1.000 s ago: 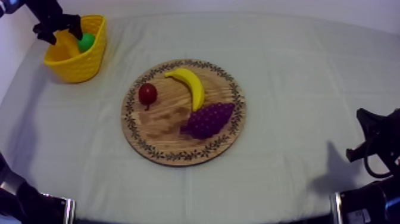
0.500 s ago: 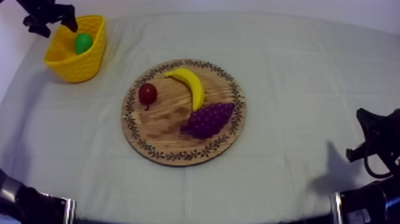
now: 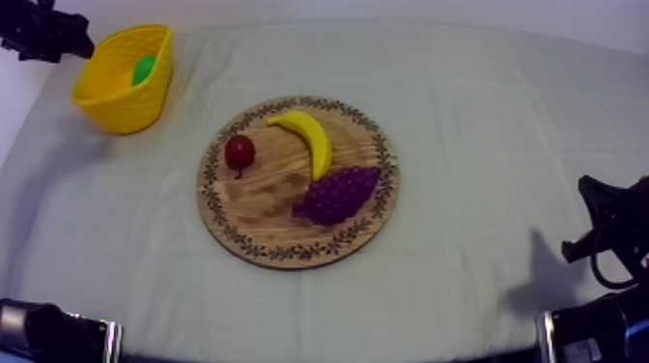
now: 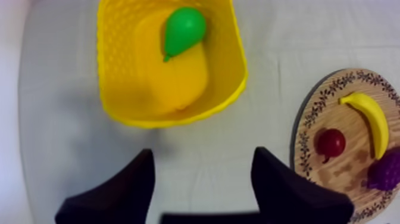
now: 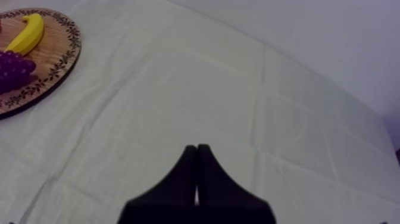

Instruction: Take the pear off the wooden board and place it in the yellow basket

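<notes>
Green toy pear [image 4: 184, 30] lies in your yellow woven basket [image 4: 235, 77], by the wall farthest from the left tool. Its long axis is slanted, narrow stem end aimed at the basket's middle. In the top view the basket wall hides most of it. Your left tool [image 4: 203, 158] hangs over the counter [image 4: 53, 137] just beside the basket, fingers wide apart, holding nothing. Your right tool [image 5: 197, 149] is pinched to a narrow wedge, empty.

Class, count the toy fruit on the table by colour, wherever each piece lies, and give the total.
Yellow: 1, the banana on the wooden board.
Red: 1, the small red fruit on the board.
Purple: 1, the bunch of grapes on the board.
Green: 1, the pear in the yellow basket.
Total: 4.
</notes>
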`<state>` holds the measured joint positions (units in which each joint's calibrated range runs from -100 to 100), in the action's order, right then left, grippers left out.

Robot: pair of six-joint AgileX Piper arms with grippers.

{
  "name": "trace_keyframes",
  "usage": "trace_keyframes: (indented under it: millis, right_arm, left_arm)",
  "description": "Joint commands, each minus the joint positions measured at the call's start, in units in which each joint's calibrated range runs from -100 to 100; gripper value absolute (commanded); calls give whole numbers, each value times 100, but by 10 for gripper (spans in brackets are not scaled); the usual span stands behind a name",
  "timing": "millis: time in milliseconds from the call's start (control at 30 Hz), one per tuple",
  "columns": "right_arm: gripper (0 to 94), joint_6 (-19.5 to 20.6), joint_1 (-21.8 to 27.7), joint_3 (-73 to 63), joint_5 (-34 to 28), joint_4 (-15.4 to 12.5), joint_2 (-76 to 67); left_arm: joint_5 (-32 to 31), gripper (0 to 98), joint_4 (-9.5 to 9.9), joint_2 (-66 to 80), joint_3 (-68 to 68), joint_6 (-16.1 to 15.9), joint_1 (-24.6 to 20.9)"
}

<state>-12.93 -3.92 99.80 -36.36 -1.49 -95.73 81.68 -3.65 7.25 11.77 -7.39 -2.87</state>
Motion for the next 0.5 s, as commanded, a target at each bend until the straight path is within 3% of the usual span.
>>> trace_keyframes:
  millis: [0, 200, 467]
  right_arm:
    - [4, 0, 1, -2, -2, 0, -3]
    - [4, 1, -5, -2, -2, 0, -3]
    - [4, 1, -6, -2, -2, 0, -3]
  left_arm:
    - [-329, 552, -33, 881, 962, -124, -27]
    - [-1177, 472, -45, 2196, 2305, -223, -50]
    - [-1488, 394, -21, 3772, 3415, -144, -51]
